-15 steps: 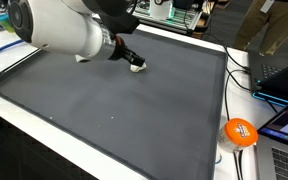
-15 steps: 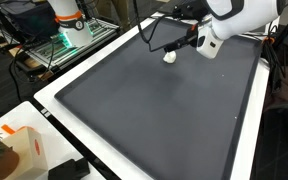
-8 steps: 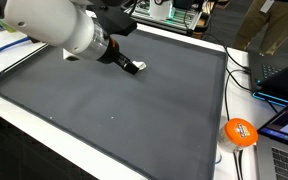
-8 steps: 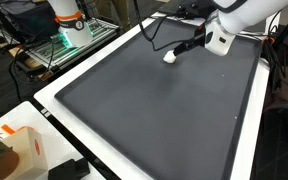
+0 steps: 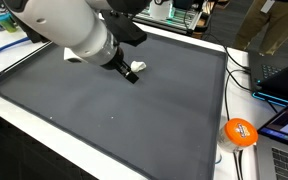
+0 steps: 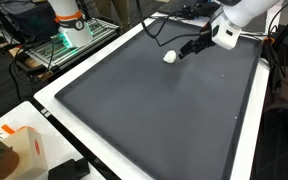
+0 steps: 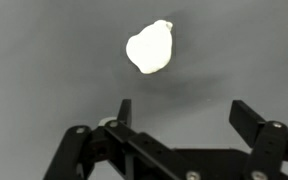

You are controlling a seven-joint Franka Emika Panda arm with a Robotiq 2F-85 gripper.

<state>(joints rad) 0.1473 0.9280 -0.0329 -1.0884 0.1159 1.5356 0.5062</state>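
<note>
I am keeping my fingers (image 7: 125, 112) spread wide and they are pinching nothing. The small white lump (image 7: 150, 47) is lying on the dark grey mat (image 5: 134, 120) that is covering the table (image 6: 54, 90). It is sitting just ahead of my fingertips, not touching them, near the mat's far edge.

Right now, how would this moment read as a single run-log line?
gripper: open, empty | nearest: small white lump, just ahead of the jaws, not touching | surface: dark grey mat
</note>
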